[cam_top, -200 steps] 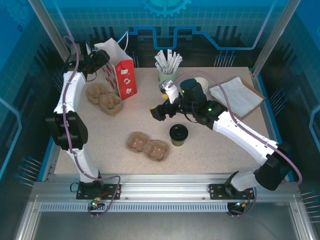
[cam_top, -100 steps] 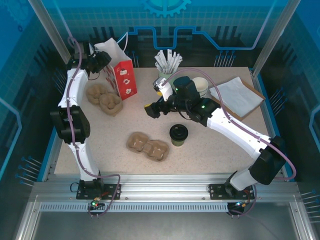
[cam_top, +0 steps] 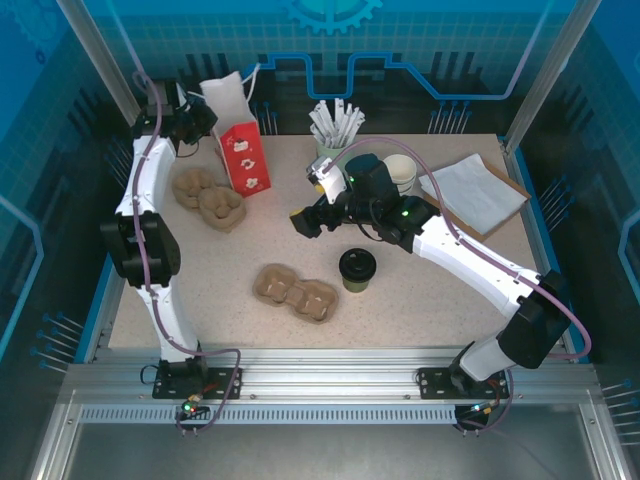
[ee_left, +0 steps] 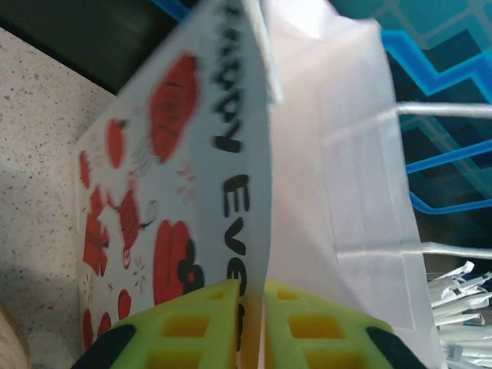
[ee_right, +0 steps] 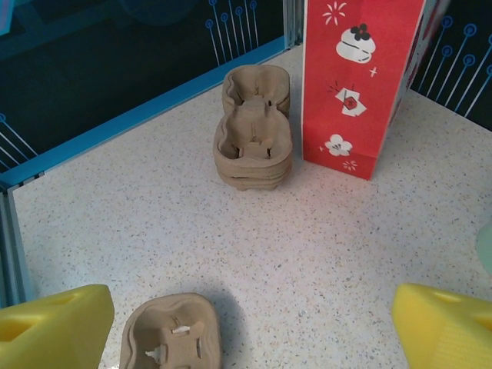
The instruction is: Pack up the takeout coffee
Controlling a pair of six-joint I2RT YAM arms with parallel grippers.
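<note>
The coffee cup (cam_top: 357, 268) stands upright on the table (cam_top: 200, 310) with its black lid on. It is behind my right jaws and nearer my bases, apart from them and touched by neither hand.

My right gripper (cam_top: 303, 222) hangs over the middle of the table, pointing toward my left side. From the right wrist its jaws are spread wide (ee_right: 254, 327), with nothing between them. Just below them and toward one finger lies a single cup carrier (ee_right: 171, 334), seen from above (cam_top: 296, 292) near the coffee. Farther ahead of these jaws sits a stack of cup carriers (ee_right: 254, 138), and just beside it the red paper bag (ee_right: 357, 84).

My left gripper (cam_top: 200, 118) is up at the far corner, at the top of the bag (cam_top: 240, 150). From the left wrist its jaws (ee_left: 250, 323) are pressed nearly together, pinching the bag's upper edge (ee_left: 307, 154); the white handles stick out beyond.

Behind my right wrist stand a holder of stir sticks (cam_top: 335, 128), stacked cups (cam_top: 402, 172) and napkins (cam_top: 470, 193).
</note>
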